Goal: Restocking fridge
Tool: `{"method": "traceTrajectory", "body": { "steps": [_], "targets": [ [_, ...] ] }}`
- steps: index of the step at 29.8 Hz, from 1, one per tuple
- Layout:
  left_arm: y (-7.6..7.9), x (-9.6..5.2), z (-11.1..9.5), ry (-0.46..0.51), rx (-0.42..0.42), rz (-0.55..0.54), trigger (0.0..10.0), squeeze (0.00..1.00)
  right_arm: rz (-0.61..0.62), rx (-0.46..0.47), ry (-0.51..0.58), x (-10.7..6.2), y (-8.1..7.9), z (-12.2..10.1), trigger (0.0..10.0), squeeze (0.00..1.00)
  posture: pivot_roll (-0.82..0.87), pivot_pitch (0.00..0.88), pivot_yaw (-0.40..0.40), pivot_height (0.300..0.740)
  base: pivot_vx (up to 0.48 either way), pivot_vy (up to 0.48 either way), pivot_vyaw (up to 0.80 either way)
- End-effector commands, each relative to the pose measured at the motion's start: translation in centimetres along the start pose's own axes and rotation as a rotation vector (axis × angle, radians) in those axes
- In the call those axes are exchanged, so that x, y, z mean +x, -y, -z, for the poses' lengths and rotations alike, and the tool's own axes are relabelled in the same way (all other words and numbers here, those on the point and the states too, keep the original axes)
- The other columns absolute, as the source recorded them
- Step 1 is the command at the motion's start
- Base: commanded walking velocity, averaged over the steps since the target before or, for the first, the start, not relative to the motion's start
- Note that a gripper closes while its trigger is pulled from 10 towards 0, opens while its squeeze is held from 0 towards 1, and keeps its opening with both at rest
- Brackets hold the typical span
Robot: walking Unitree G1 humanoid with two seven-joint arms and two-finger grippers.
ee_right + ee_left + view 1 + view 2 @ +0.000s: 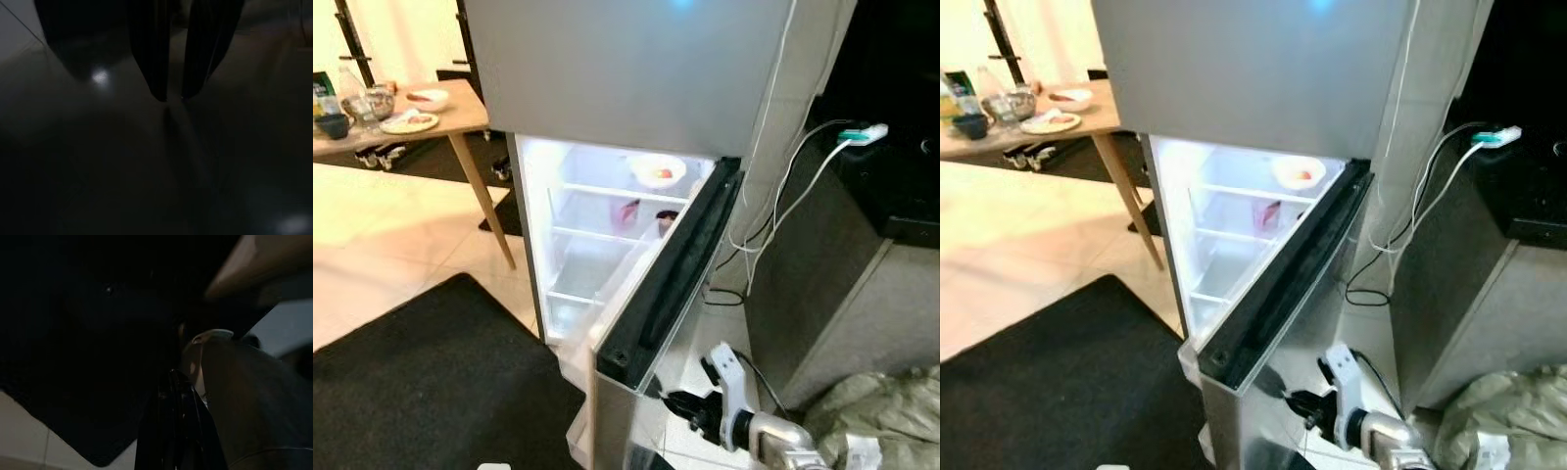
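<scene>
The fridge (607,245), lit inside, stands open on pale tile beside a black mat (431,382); a bowl (658,171) sits on its top shelf. The right gripper (169,95), fingers nearly together, is at the door (671,269). Left gripper (173,382): cannot tell. A table (460,113) stands behind.

The half-open grey fridge door with black gasket (671,264) slants across the lit compartment's 3 o'clock side; the way in lies from 9 o'clock, over the black floor mat (431,372). White shelves (597,235) below the white bowl (658,171) have room.
</scene>
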State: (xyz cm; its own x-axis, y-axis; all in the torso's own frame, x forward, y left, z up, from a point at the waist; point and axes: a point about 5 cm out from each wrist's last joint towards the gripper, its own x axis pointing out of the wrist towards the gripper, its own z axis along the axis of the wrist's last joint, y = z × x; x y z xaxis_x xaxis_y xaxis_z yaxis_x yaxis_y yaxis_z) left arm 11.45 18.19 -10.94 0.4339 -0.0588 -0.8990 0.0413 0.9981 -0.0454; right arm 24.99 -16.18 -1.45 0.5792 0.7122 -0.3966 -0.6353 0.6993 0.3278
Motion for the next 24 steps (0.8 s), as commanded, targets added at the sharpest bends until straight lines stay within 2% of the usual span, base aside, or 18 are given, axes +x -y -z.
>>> {"method": "traceTrajectory", "body": {
  "steps": [1, 24],
  "targets": [
    [0.1, -0.3, 1.6, -0.059, 0.006, -0.002, 10.0, 0.0, -0.019, -0.036, 0.021, 0.5, -0.1, -0.9, 10.0, 0.0, -0.06, 0.0, -0.023, 0.74, 0.0, 0.0, 0.8],
    [0.2, -0.3, 1.9, -0.066, -0.007, -0.007, 10.0, 0.0, -0.056, -0.108, 0.052, 1.6, -0.7, -2.4, 10.0, 0.0, -0.06, 0.0, -0.026, 0.74, 0.0, 0.0, 0.8]
  ]
}}
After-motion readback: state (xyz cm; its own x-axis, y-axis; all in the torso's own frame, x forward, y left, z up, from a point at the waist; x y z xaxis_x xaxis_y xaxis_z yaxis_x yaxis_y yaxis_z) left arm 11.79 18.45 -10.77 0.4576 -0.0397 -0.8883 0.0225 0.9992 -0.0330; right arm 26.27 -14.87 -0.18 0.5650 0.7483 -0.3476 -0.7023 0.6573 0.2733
